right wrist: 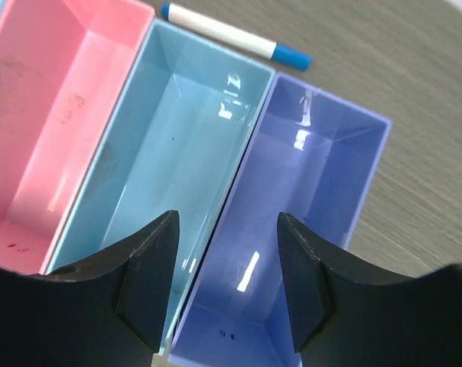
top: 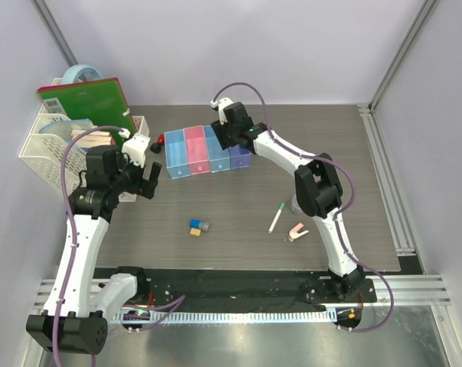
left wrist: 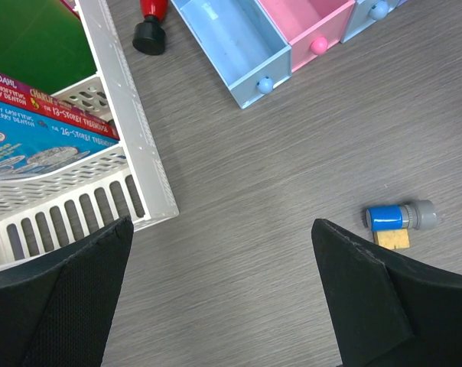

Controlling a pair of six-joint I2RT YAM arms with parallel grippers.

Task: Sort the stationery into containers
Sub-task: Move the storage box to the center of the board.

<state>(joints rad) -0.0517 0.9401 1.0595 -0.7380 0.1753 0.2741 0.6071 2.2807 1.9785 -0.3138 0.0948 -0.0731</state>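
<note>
The four joined bins [top: 206, 151] stand at the back middle; in the right wrist view the pink [right wrist: 55, 115], light blue [right wrist: 162, 145] and purple-blue [right wrist: 315, 191] ones look empty. My right gripper [top: 226, 139] hovers half open and empty over the wall between the last two [right wrist: 227, 222]. A blue-tipped pen [right wrist: 231, 34] lies behind the bins. My left gripper [top: 147, 183] is open and empty above bare table [left wrist: 222, 225]. The blue, grey and yellow blocks [left wrist: 395, 222] lie to its right. A red-and-black knob [left wrist: 151, 27] lies left of the bins.
A white pen with a green cap [top: 277, 217], a pink-white clip [top: 297, 232] and a grey tub [top: 294, 205], partly behind the right arm, lie at the front right. The white mesh basket [top: 40, 141] with books and a tape roll [top: 82, 74] stands at the left.
</note>
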